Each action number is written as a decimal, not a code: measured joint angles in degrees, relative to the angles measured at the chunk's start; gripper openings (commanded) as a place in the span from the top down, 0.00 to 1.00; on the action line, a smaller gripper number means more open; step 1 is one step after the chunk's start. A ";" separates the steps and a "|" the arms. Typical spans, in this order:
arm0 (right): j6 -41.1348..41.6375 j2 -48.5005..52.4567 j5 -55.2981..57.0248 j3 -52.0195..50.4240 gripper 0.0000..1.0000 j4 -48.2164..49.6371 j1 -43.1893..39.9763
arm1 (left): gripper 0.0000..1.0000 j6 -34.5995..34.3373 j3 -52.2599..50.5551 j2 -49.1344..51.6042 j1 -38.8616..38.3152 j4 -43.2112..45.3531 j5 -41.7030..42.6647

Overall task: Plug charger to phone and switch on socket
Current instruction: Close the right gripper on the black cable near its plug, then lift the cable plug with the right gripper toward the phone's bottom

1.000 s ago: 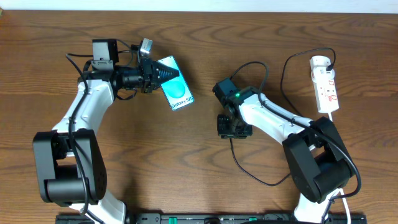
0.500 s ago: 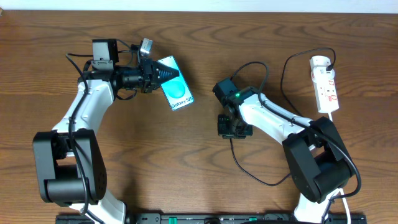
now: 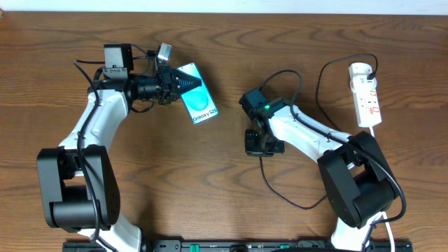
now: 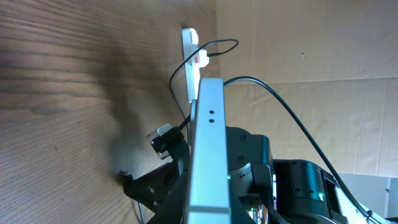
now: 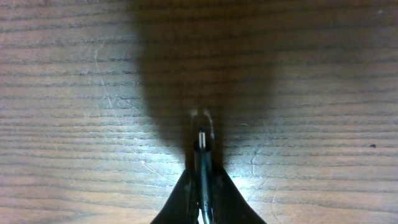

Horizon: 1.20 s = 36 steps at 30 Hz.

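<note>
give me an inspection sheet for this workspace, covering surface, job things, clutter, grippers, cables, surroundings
surface: brown wooden table, bare grain, faint scratches
phone: just left of centre, screen facing up, one end in the left gripper
charger: black cable; its plug tip sticks out past the right gripper's fingers, not yet at the phone
socket: white strip at the far right, lying flat; switch state too small to tell
clutter: nothing seen
left gripper: shut on the phone
right gripper: shut on the charger, pointing down at the table
cables: the charger loops over the right half of the table to the socket's far end
surroundings: cardboard wall beyond the table's right edge
</note>
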 measured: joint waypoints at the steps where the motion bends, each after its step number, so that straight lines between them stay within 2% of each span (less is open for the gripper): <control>1: 0.04 0.02 0.00 0.00 0.97 0.00 0.00 | 0.93 0.00 0.00 0.00 0.00 0.00 -0.02; 15: 0.02 0.02 -0.02 0.09 0.99 -0.81 -0.02 | 0.93 0.00 -0.02 0.00 0.00 0.02 -0.39; 18: -0.90 0.11 -0.04 1.88 0.99 -5.64 -0.42 | 0.93 0.02 -0.04 0.00 0.00 0.02 -0.44; 23: -6.08 0.02 -1.86 11.13 0.99 -13.99 -2.56 | 0.93 0.00 -0.04 0.00 0.00 0.04 -0.48; 29: -19.67 -2.43 -18.67 18.88 0.99 -14.91 -3.76 | 0.93 -0.31 -0.20 0.02 0.98 3.93 4.02; 36: -34.14 -4.92 -41.46 20.24 0.99 -16.37 -3.82 | 0.93 -6.40 -0.26 0.02 5.31 12.35 10.54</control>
